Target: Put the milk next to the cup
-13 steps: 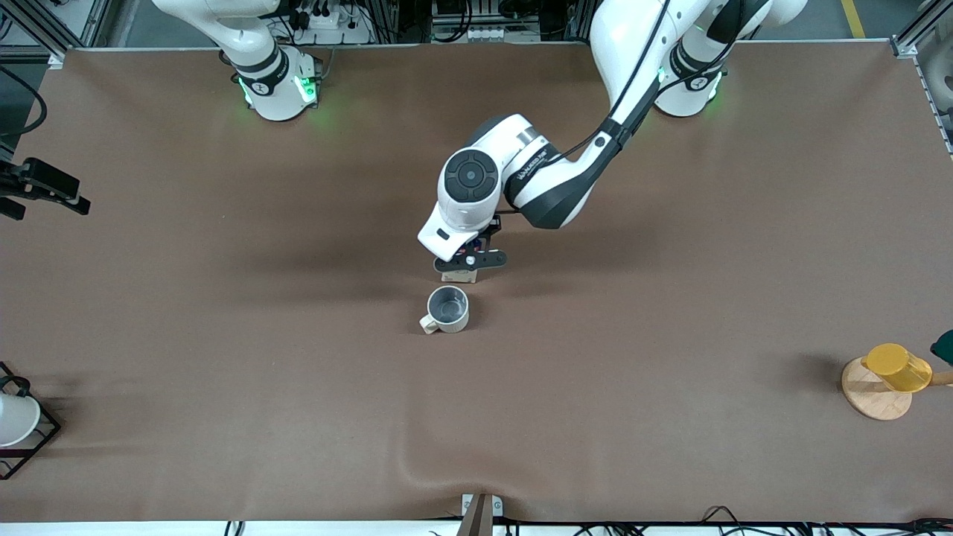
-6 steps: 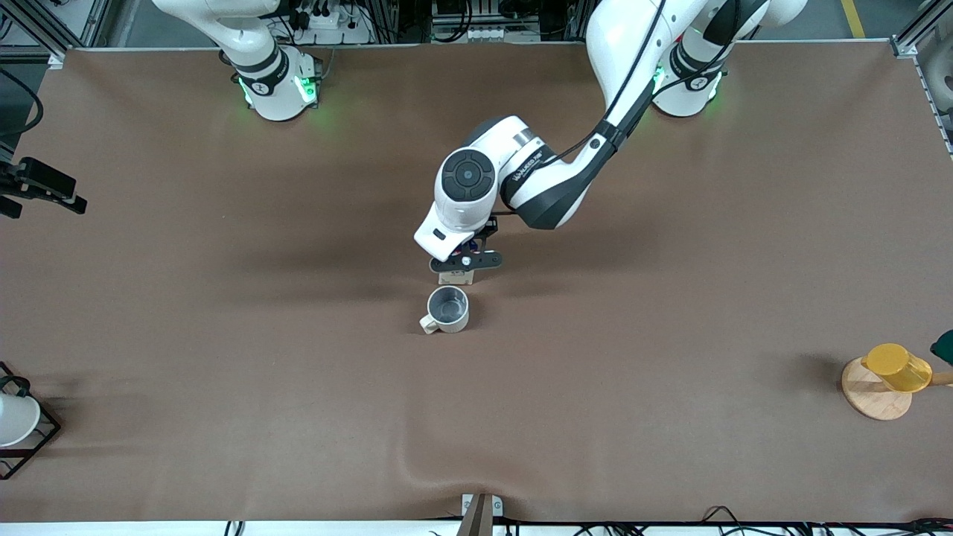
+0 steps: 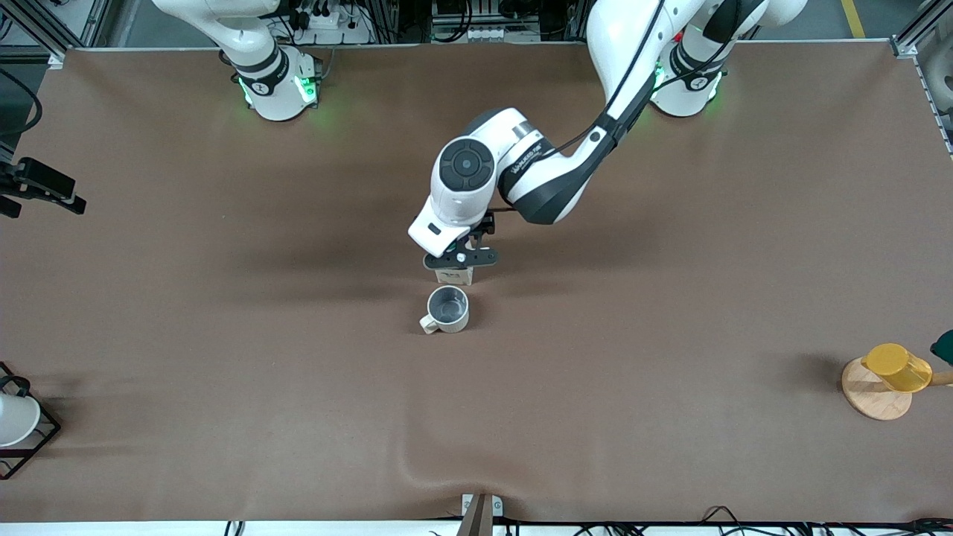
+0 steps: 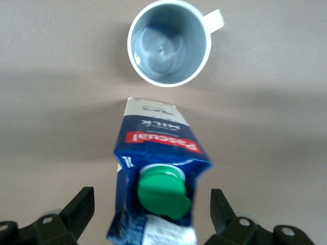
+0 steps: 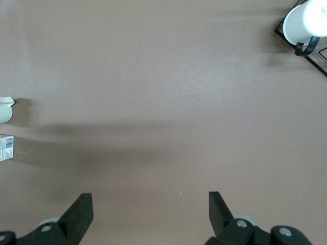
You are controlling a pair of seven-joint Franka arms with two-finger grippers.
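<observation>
Milk (image 4: 156, 178) is standing on the tabletop (image 3: 670, 298) just beside the cup (image 3: 447, 309), the left pincer (image 4: 150, 214) spreading open around it, the right pincer (image 5: 148, 217) waiting open.

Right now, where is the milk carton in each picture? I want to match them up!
Front view: the milk stands on the table, mostly hidden under the left gripper, just farther from the camera than the cup.
Left wrist view: the milk fills the middle, between the open fingers, green cap up.
Right wrist view: a sliver of the milk at the edge.
Shared landmark: the cup beside it.
</observation>
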